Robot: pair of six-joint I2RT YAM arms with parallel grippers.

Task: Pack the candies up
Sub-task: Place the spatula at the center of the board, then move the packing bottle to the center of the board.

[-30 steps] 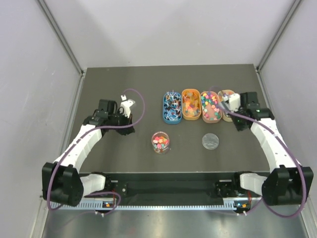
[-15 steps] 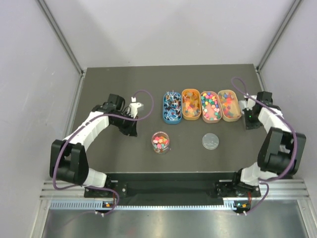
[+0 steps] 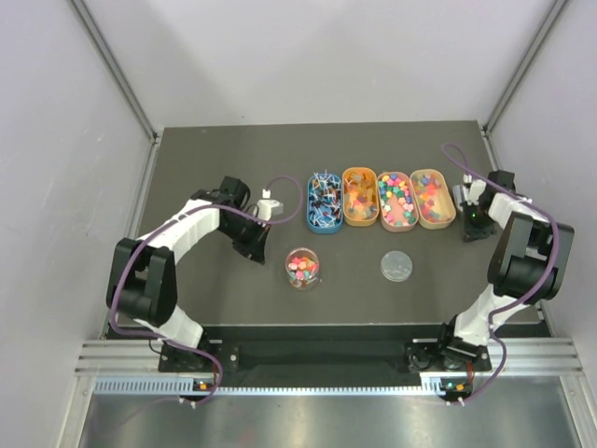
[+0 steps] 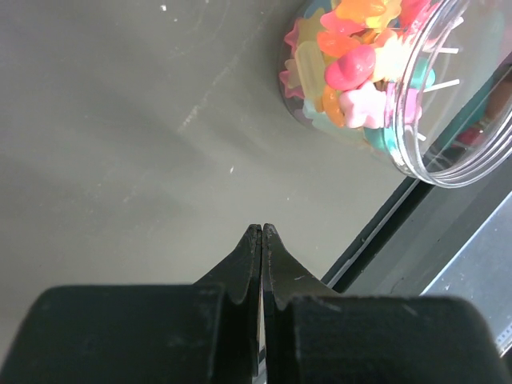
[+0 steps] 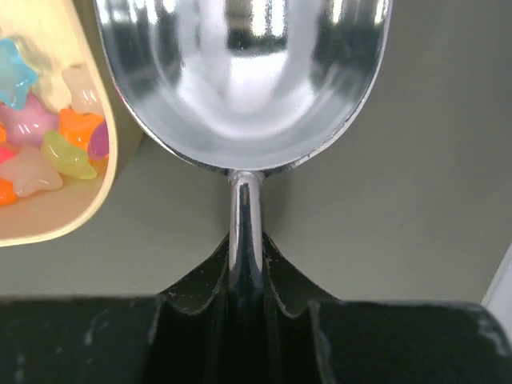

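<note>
The candies fill four oval trays at the back: blue (image 3: 324, 203), orange (image 3: 359, 196), pink (image 3: 396, 200) and beige (image 3: 432, 198). More candies (image 3: 301, 266) lie in a clear round jar (image 4: 432, 104) near the table's middle; they look pink, orange and yellow in the left wrist view (image 4: 352, 64). My left gripper (image 3: 254, 248) is shut and empty (image 4: 262, 229), low over the table left of the jar. My right gripper (image 3: 472, 215) is shut on a metal scoop's handle (image 5: 246, 240). The empty scoop (image 5: 240, 80) sits just right of the beige tray (image 5: 72, 226).
The jar's clear lid (image 3: 396, 266) lies flat on the table, right of the jar. Grey walls enclose the table on three sides. The table's near edge (image 4: 376, 240) runs close to the jar in the left wrist view.
My left gripper moved right and nearer, toward the jar. My right gripper drew back from over the beige tray to its right side, scoop still held.
</note>
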